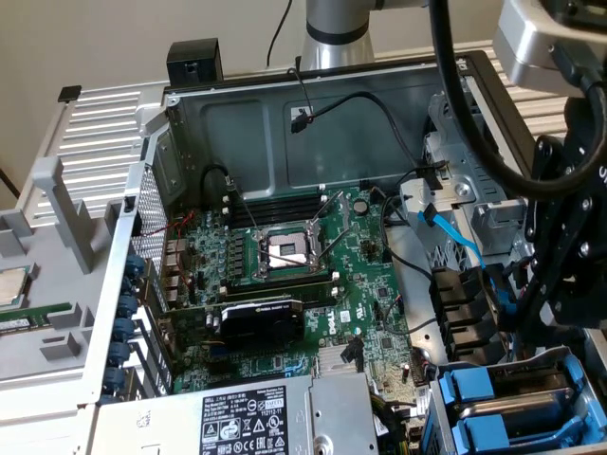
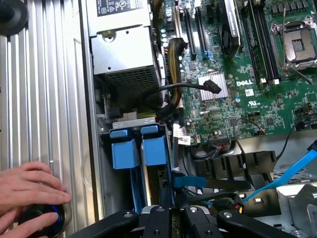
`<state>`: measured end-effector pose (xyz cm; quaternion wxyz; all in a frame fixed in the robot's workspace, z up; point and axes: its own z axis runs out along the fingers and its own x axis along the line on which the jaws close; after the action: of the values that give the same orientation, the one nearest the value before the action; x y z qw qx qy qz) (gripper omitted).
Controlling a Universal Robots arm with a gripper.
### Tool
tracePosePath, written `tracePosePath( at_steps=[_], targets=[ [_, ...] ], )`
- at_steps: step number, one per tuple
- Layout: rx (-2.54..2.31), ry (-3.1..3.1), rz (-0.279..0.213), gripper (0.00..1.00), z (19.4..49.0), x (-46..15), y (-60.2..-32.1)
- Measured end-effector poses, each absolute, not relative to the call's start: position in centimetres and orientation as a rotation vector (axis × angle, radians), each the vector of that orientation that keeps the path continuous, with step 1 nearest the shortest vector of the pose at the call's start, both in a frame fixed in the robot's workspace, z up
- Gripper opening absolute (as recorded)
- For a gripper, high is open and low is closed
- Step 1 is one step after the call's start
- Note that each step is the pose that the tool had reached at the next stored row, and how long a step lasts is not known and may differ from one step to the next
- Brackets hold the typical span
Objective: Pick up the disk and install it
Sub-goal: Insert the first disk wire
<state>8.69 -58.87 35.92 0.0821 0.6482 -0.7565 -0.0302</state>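
Two drives in bright blue carriers stand side by side in the drive bay [image 1: 579, 374]. I take the disk [image 2: 154, 148] [image 1: 474, 387] to be the one nearer the motherboard, with the other drive [image 2: 124, 152] [image 1: 479, 431] beside it. My black gripper [image 2: 171, 214] [image 1: 520, 315] hangs just above the bay, in line with the disk's near blue rail. Its jaws are drawn close together. I cannot tell whether they touch the disk or grip anything.
The open case holds a green motherboard [image 1: 285, 284], a grey power-supply box [image 1: 256, 417] next to the bay, black cables and a blue flat cable [image 2: 282, 176] close to my fingers. A person's hands [image 2: 29, 191] rest on a round black controller [image 2: 42, 220] outside the case wall.
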Motion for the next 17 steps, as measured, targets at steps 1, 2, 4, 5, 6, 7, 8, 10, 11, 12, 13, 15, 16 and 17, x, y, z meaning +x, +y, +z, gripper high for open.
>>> tracePosePath(
  at_steps=[1,2,4,5,6,7,8,10,11,12,13,15,16,17],
  targets=[
    [1.936,-2.26,-0.09,0.16,35.92,8.69,-58.87],
    [1.936,-2.26,-0.09,0.16,35.92,8.69,-58.88],
    [1.954,-2.244,-0.088,0.16,35.91,8.66,-58.88],
    [1.973,-2.227,-0.086,0.16,35.91,8.65,-58.88],
    [2.011,-2.191,-0.082,0.16,35.91,8.64,-58.88],
    [2.026,-2.177,-0.08,0.16,35.89,8.64,-58.88],
    [2.035,-2.169,-0.079,0.16,35.89,8.6,-58.88],
    [2.046,-2.158,-0.078,0.16,35.88,8.41,-58.88],
    [2.048,-2.156,-0.077,0.16,35.86,8.33,-58.88],
    [2.049,-2.155,-0.077,0.16,35.85,8.3,-58.88],
    [2.05,-2.153,-0.077,0.16,35.82,8.31,-58.88],
    [2.05,-2.153,-0.077,0.16,35.68,8.31,-58.88],
    [2.05,-2.153,-0.077,0.16,35.59,8.31,-58.88],
    [2.05,-2.153,-0.077,0.16,35.51,8.3,-58.88]
  ],
)
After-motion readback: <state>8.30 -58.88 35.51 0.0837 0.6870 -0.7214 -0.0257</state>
